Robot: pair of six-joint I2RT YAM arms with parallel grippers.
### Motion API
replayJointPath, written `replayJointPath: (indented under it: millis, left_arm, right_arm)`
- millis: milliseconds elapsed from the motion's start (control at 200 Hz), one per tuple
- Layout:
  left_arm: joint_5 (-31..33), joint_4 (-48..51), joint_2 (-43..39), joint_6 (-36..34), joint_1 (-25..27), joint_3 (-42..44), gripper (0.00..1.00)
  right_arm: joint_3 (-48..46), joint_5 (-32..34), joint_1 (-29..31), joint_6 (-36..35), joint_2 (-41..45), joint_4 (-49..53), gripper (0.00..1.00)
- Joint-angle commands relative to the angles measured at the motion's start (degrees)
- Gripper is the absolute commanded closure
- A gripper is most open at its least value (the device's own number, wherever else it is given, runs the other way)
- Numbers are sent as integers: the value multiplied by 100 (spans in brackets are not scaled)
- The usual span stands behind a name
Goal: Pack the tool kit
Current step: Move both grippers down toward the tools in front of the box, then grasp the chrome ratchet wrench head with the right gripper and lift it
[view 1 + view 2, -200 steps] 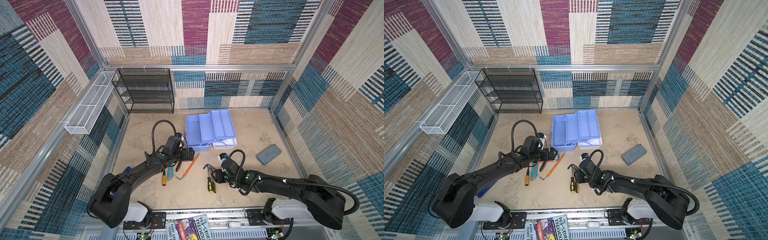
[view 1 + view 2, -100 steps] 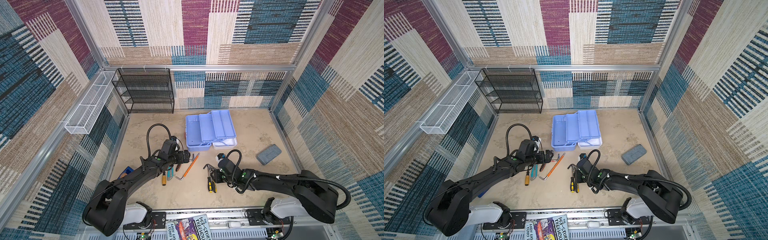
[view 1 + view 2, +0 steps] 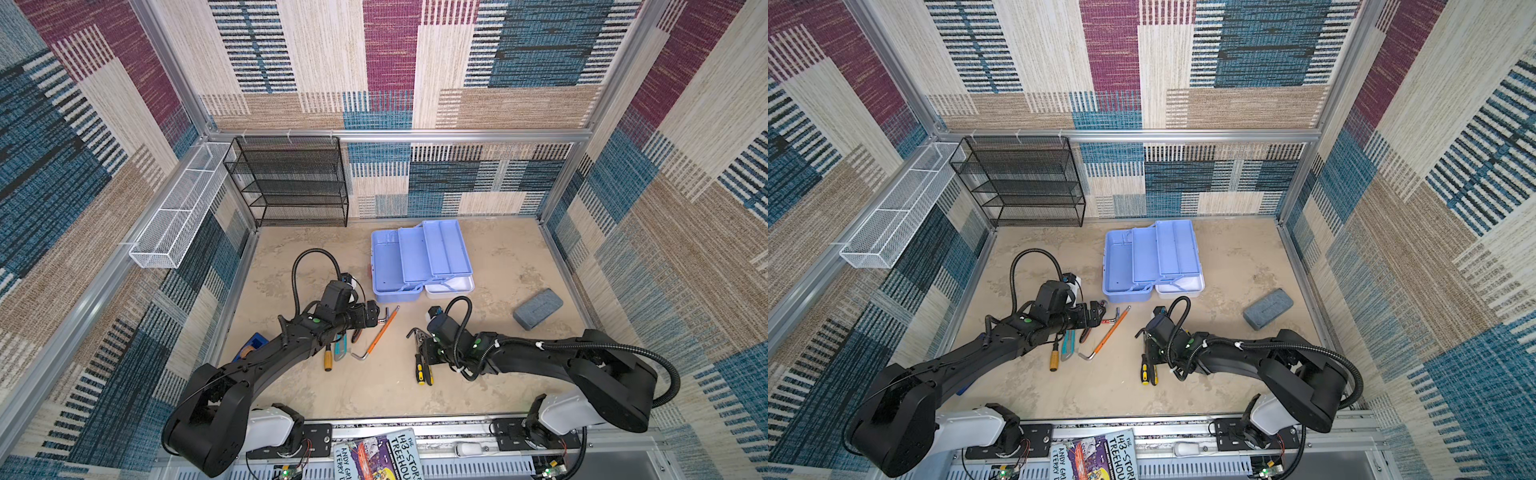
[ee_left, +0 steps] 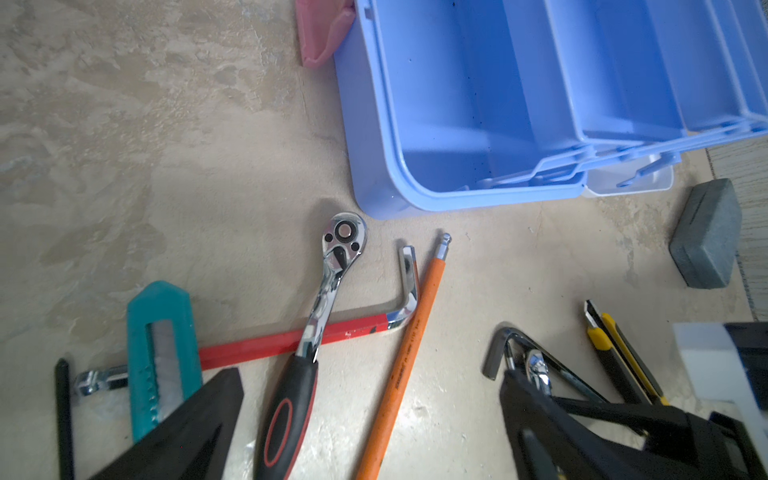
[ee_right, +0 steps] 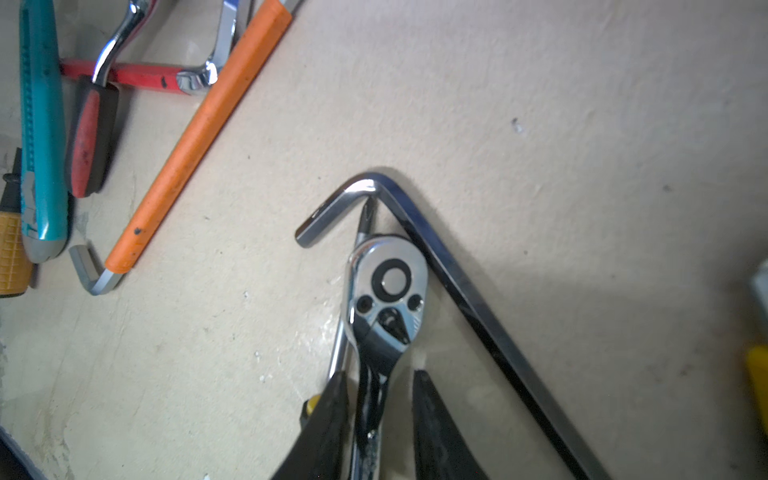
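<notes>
Two tools: L tool (image 4: pixel 370 376) splayed over red-grip ratchet (image 4: pixel 291 407); R tool (image 5: pixel 380 374) straddles chrome ratchet (image 5: pixel 388 291), grip unclear.

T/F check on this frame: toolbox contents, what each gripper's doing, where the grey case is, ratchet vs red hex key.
1. Toolbox base and trays hold no tools. True.
2. Left gripper grips the red-and-black ratchet. False: it is open over it, holding nothing.
3. Right gripper straddles the chrome ratchet. True.
4. Grey case sits in the toolbox. False: it lies on the table, apart from the toolbox, to its right in both top views.
5. The red-and-black ratchet lies across the red hex key. True.
</notes>
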State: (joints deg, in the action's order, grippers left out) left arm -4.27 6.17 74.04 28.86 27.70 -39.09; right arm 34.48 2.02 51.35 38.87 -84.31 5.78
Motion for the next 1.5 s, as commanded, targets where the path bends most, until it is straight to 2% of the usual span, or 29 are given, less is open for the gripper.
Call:
replayJointPath:
  millis: [0, 280, 776, 1247, 1493]
  left_arm:
    - [121, -72, -27, -28, -11, 33, 0]
    - [84, -64, -26, -36, -12, 47, 0]
    - [150, -16, -142, -45, -13, 100, 0]
    - [137, 75, -93, -143, -11, 69, 1]
    - [106, 59, 13, -163, -2, 34, 1]
  right_arm:
    - [17, -70, 6, -20, -73, 151, 69]
    - [181, -84, 6, -56, -362, 237, 69]
    - [260, 158, 6, 2, -350, 340, 83]
    - [29, 255, -11, 85, 368, -95, 94]
    - [21, 221, -55, 44, 681, -166, 95]
